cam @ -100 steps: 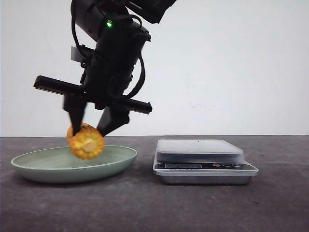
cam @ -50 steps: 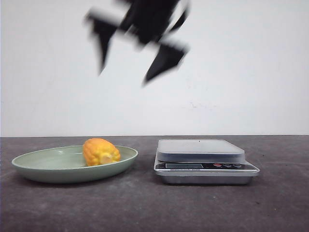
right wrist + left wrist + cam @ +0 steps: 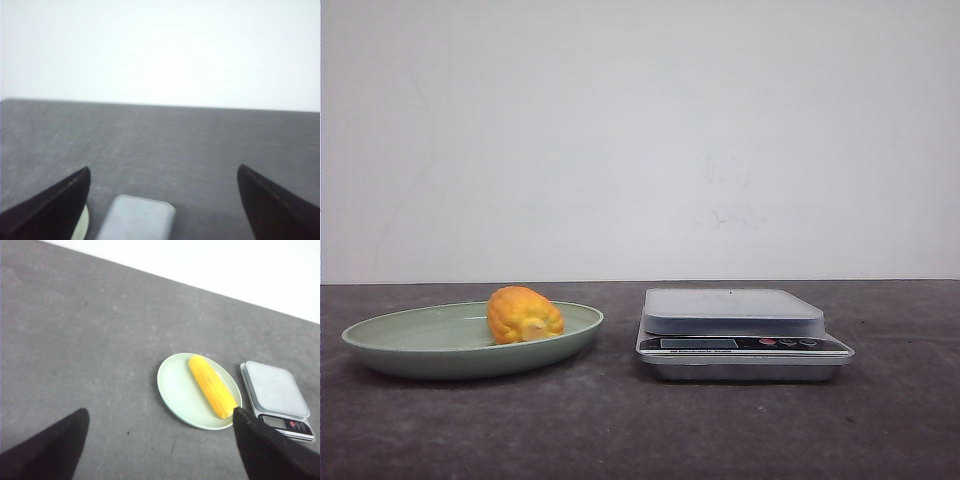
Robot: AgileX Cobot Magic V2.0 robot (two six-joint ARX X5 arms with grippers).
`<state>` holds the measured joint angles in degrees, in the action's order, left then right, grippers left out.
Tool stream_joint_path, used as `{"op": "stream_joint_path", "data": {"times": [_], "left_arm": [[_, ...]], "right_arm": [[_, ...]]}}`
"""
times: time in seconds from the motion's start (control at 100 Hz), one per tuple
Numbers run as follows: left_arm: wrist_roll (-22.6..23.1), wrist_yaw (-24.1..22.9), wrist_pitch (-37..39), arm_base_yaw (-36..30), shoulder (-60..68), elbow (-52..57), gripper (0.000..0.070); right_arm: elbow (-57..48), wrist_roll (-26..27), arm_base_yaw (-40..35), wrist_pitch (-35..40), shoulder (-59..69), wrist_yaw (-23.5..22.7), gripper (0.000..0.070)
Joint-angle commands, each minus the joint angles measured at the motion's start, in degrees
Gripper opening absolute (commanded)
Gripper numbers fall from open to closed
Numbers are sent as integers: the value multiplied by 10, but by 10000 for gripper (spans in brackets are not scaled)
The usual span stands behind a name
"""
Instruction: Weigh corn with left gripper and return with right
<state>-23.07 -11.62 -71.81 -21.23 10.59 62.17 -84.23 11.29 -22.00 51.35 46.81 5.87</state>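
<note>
From the front, the orange-yellow corn cob point(image 3: 524, 315) lies on its side in the shallow pale-green round plate point(image 3: 400, 350), toward the edge nearest the flat silver kitchen scale point(image 3: 744, 333), which stands just beside the plate on the dark grey table point(image 3: 620, 430); no arm shows here. The left wrist camera looks down from well above the plate point(image 3: 172, 390): the corn point(image 3: 212, 385) stretches across the half closest to the scale point(image 3: 276, 392), and the left gripper point(image 3: 160, 445) has its dark fingers point(image 3: 47, 447) spread wide, holding nothing. In the right wrist view the right gripper point(image 3: 162, 207) is likewise spread and empty, above the scale point(image 3: 137, 217), a sliver of plate rim point(image 3: 84, 220) beside it.
</note>
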Motion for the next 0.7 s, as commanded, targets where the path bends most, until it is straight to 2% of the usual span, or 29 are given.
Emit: {"op": "stream_joint_path", "data": {"times": [0.0,0.1,0.35,0.38,0.44,0.56,0.62,0.63,0.64,0.65,0.66,0.67,0.69], "left_arm": [[10,1,12,-1,3,7,544],[10,1,26,-1,3,6,544],[3,15,69,-1,3,-22,541],[2,21,73,-1,3,-29,527],[3,25,79,-1,3,-42,448],[5,25,102,-1,3,-70,306],[6,25,111,-1,3,-79,153],[9,25,114,-1,3,-81,98],[10,25,115,-1,3,-81,79],[13,25,117,-1,3,-83,18],[14,25,118,-1,3,-83,0],[15,25,119,-1,3,-84,0],[17,25,122,-1,3,-85,8]], "right_arm": [[-10,-14,5,47,-47,18,591],[-6,5,8,105,-110,32,591],[99,42,8,161,-231,20,590],[120,45,8,159,-245,16,590],[163,45,8,148,-269,7,564],[236,45,8,116,-300,-3,423],[266,46,8,101,-307,-1,209],[269,46,8,98,-308,-1,163],[273,46,8,96,-308,0,118],[276,47,8,94,-309,1,71],[279,47,8,92,-309,1,22],[281,47,8,90,-309,0,0],[286,48,8,85,-309,1,0]]}}
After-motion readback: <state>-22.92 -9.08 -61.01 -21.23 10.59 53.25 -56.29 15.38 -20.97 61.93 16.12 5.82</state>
